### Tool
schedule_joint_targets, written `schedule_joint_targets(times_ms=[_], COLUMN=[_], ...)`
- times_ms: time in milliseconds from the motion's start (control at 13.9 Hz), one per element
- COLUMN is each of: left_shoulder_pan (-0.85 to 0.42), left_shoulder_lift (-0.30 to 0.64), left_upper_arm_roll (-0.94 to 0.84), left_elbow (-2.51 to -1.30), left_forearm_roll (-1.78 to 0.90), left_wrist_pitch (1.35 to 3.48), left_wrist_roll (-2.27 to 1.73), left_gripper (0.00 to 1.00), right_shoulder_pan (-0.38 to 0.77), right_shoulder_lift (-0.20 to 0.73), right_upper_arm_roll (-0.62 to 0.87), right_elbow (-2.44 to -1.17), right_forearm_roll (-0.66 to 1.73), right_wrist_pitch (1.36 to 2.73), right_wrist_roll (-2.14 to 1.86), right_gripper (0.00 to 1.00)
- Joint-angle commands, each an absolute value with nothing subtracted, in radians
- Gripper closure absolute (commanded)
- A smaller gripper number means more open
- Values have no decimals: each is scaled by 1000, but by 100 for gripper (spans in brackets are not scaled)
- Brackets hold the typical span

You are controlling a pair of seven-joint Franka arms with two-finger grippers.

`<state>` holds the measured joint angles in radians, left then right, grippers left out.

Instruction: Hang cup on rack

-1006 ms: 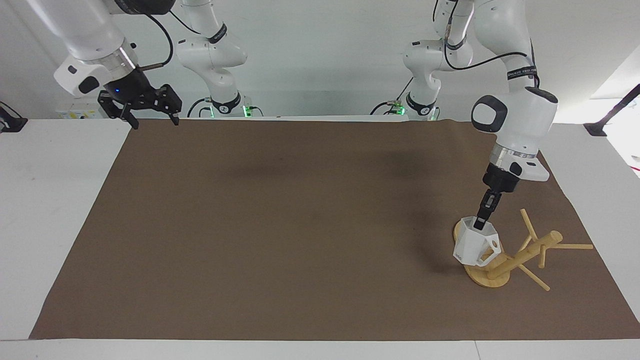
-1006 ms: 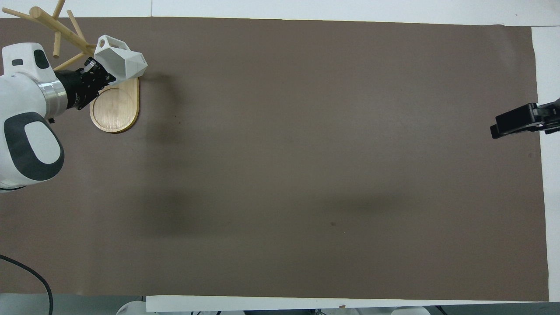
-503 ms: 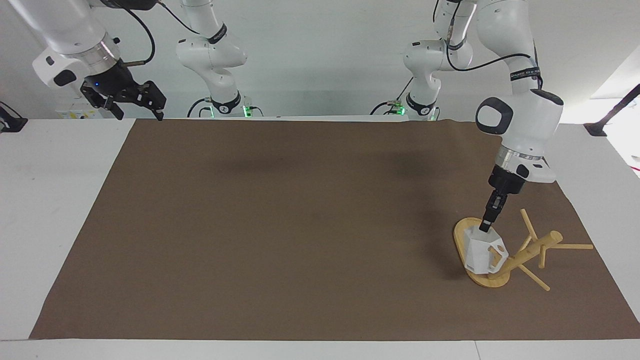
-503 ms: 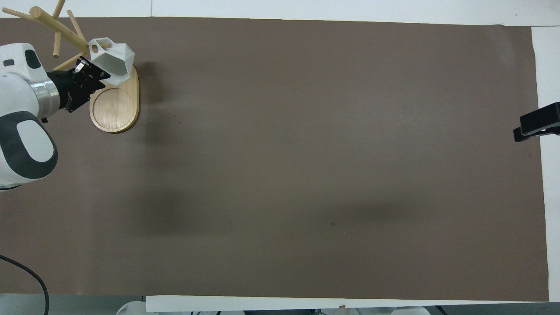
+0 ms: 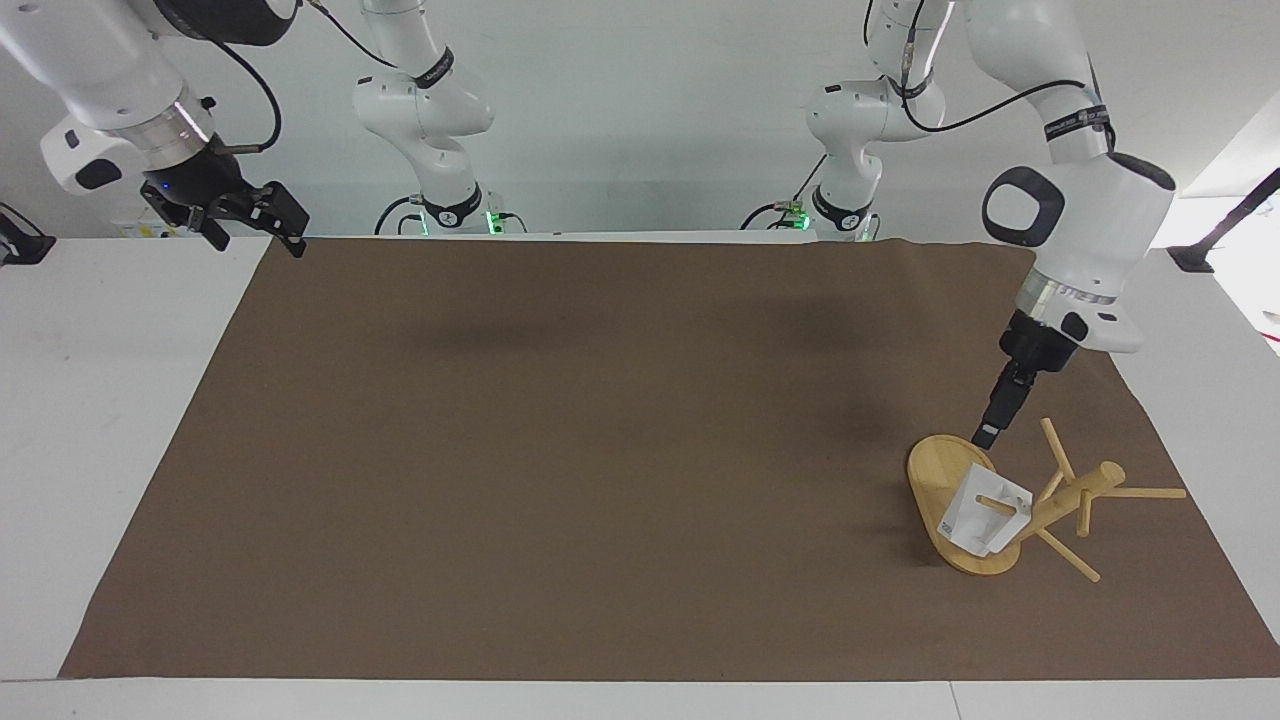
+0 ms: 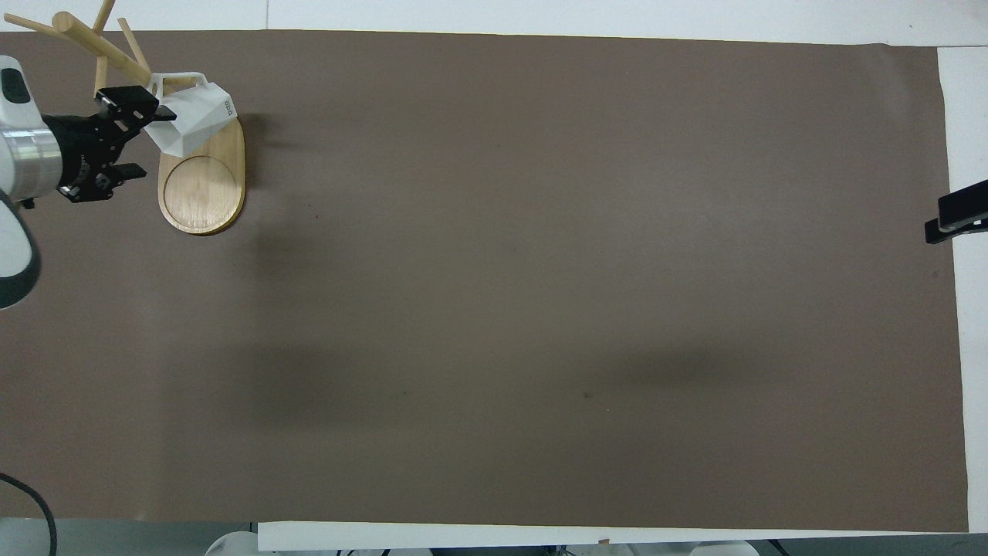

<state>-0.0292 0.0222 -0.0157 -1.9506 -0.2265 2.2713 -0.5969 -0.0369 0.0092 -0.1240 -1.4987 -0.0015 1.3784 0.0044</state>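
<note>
The bamboo rack [image 5: 1062, 503] stands on its oval base [image 5: 940, 477] toward the left arm's end of the table; it also shows in the overhead view [image 6: 202, 193]. The white faceted cup [image 5: 983, 518] hangs tilted on a low peg that passes through its handle tab, over the base; it shows in the overhead view too [image 6: 189, 117]. My left gripper [image 5: 985, 436] is open and empty well above the base, beside the cup and apart from it, also in the overhead view [image 6: 150, 141]. My right gripper [image 5: 256, 240] is open and empty, raised over the mat's corner at the right arm's end.
A brown mat [image 5: 600, 450] covers most of the white table [image 5: 90, 400]. The rack's other thin pegs [image 5: 1145, 492] stick out toward the table's end. Only the tip of the right gripper [image 6: 957, 218] shows in the overhead view.
The left gripper lowered the cup onto the peg, let go and drew back up toward its table end. The cup tipped and now hangs. The right gripper moved farther out toward its table end.
</note>
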Motion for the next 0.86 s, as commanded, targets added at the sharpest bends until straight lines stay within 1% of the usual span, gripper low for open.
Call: schedule_joint_targets(times_ms=[0,215,287,359,575,790], left_shoulder_pan=[-8,-11,-8,-8,-14,-11], left_shoulder_lift=[18,58,70,77,75,72], left_upper_arm_roll=[-20,-20,-20,-20,-20,-21], left_elbow=[-1782,-1584,-1528,-1504,-1503,-1503], left_forearm_roll=[-71,0,0,0,-2,-2], left_wrist_pitch=[1921,1587,1521,1499,1508,1508], left_wrist_roll=[-484,-173,-85,-51,-41,-38], left_gripper=[0,0,0,0,0,0], right_shoulder_pan=[-61,-69,-69,-72,-72,-72], right_shoulder_lift=[-2,-11,-17,-29,-57,-58], right_upper_arm_roll=[-103,-94,-94,-94,-95,-97], right_elbow=[-1523,-1526,-1534,-1545,-1580,-1588], right_forearm_roll=[-18,-20,-20,-21,-21,-21], right_wrist_pitch=[1396,1385,1376,1376,1387,1388], right_wrist_roll=[11,6,8,9,8,3], right_gripper=[0,0,0,0,0,0])
